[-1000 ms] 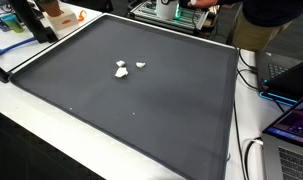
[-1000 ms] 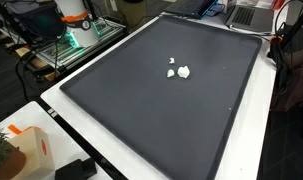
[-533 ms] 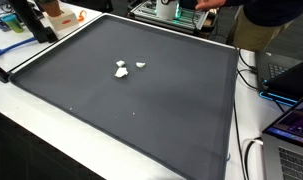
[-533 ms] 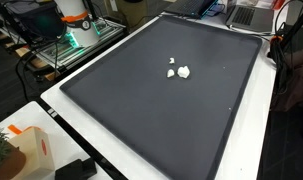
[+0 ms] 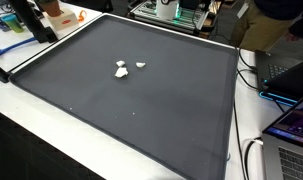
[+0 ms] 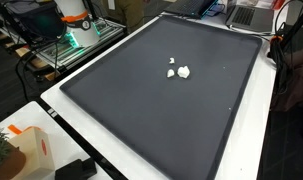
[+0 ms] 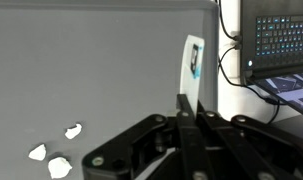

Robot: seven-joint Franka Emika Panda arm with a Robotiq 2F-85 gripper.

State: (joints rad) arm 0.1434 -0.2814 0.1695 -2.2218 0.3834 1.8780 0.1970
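Mat: in an exterior view the dark mat (image 5: 151, 115) fills most of the frame, with a white table rim around it.
Scraps: the white scraps (image 5: 122, 70) lie on the mat in the upper middle of the frame. A bigger clump has one small piece just right of it, close but apart.
Around the mat: a cream box (image 5: 61, 14) stands off the mat at the upper left. The robot base (image 5: 171, 10), with a green light, is at the top middle, a person (image 5: 276, 12) at the upper right, and a laptop (image 5: 291, 125) at the lower right edge.
Claw: it is not inside this frame.
Mat again: in an exterior view the dark mat (image 6: 161, 115) runs from the lower left to the upper right.
Scraps again: the white scraps (image 6: 184, 71) lie a little above the middle of the frame. There are three pieces near each other, and nothing touches them.
Base: the robot base (image 6: 76, 22) is at the upper left, beside the mat.
Claw again: it is not inside this frame either.
Wrist view, claw: the gripper (image 7: 189, 108) comes in from the bottom, right of the middle. Its two fingers are pressed together, and a thin white tag shows between them.
Wrist view, scraps: the white scraps (image 7: 59, 165) are in the lower left corner, on the mat (image 7: 91, 60), well apart from the fingers.
Wrist view, tag: a white tag (image 7: 194, 58) with a blue mark sticks out from between the fingertips in the frame, at the right border of the mat.
Wrist view, right side: a laptop (image 7: 281, 40) is at the upper right, with dark cables (image 7: 229, 60) hanging beside it.
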